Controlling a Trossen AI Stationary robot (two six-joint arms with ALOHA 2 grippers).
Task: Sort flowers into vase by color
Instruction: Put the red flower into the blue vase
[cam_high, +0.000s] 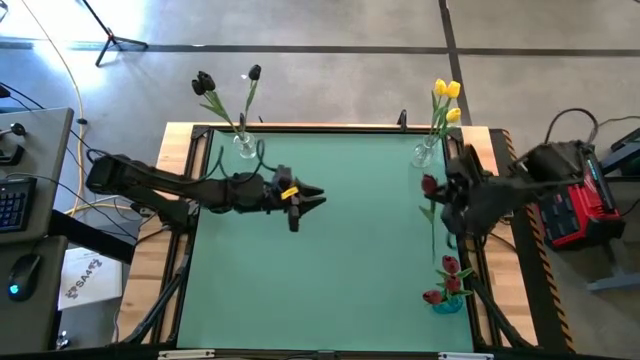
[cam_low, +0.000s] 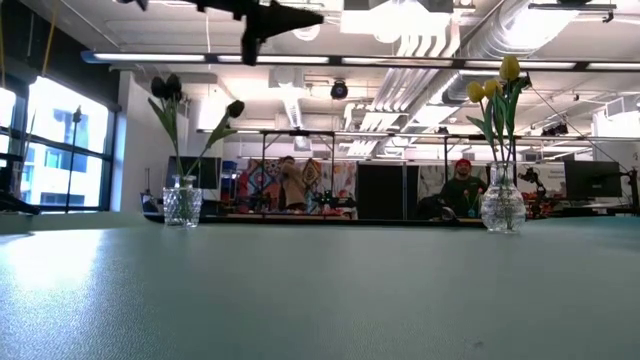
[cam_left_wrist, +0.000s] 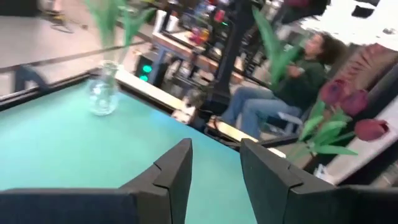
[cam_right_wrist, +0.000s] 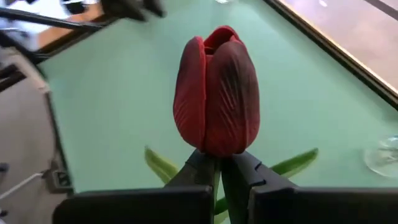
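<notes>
My right gripper (cam_high: 440, 193) is at the table's right side, shut on a red tulip (cam_high: 429, 185); its head (cam_right_wrist: 216, 99) stands just past the fingertips. My left gripper (cam_high: 312, 196) is open and empty above the table's middle, left of centre; it also shows in the low view (cam_low: 268, 18). A glass vase with black tulips (cam_high: 245, 145) stands at the far left, one with yellow tulips (cam_high: 428, 150) at the far right. A blue vase with red tulips (cam_high: 447, 290) stands at the near right. My right gripper pinches the red tulip's stem (cam_right_wrist: 217, 167) between its two fingers, right under the head. The fingers lie across the stem. The rest of the stem (cam_high: 432, 235) runs from the gripper toward the table's near edge, with green leaves (cam_right_wrist: 163, 165) showing behind the fingers.
The green mat (cam_high: 340, 260) lies bare between the two arms. The vases stand near the mat's far corners (cam_low: 182, 200) (cam_low: 502, 208) and its near right edge. People sit in the room beyond the table (cam_left_wrist: 292, 81).
</notes>
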